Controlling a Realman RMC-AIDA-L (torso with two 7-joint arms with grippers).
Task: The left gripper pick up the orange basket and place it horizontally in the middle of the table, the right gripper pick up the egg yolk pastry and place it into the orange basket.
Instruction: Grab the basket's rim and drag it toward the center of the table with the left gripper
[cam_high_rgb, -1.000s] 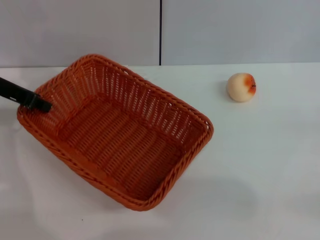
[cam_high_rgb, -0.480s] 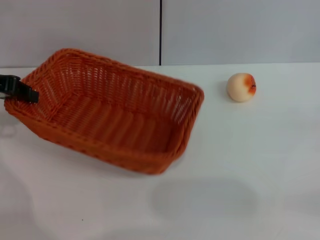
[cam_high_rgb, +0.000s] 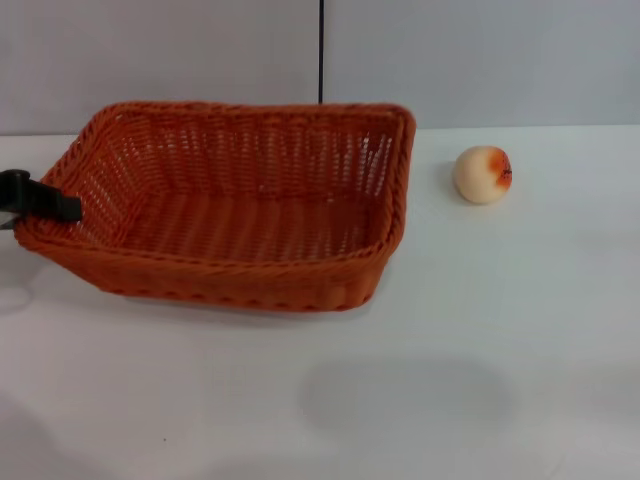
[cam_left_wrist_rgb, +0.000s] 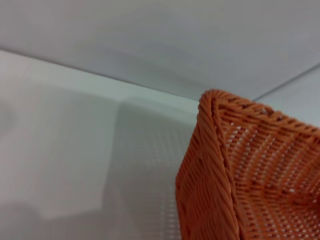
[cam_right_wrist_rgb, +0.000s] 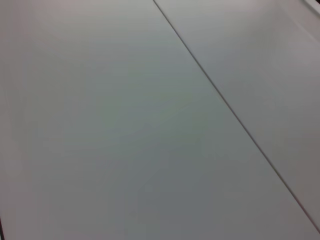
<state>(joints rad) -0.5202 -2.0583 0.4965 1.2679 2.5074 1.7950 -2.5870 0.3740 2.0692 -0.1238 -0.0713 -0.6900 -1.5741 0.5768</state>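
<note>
Head view shows the left gripper (cam_high_rgb: 62, 209) clamped on the left short rim of the basket (cam_high_rgb: 240, 215), which lies lengthwise across the table (cam_high_rgb: 450, 360), with the pastry (cam_high_rgb: 483, 174) resting apart to its right.

No text, label, brand, number or sign can be read anywhere in these views, neither on the orange basket (cam_high_rgb: 240, 215), nor on the egg yolk pastry (cam_high_rgb: 483, 174), nor on the white table (cam_high_rgb: 480, 350).
</note>
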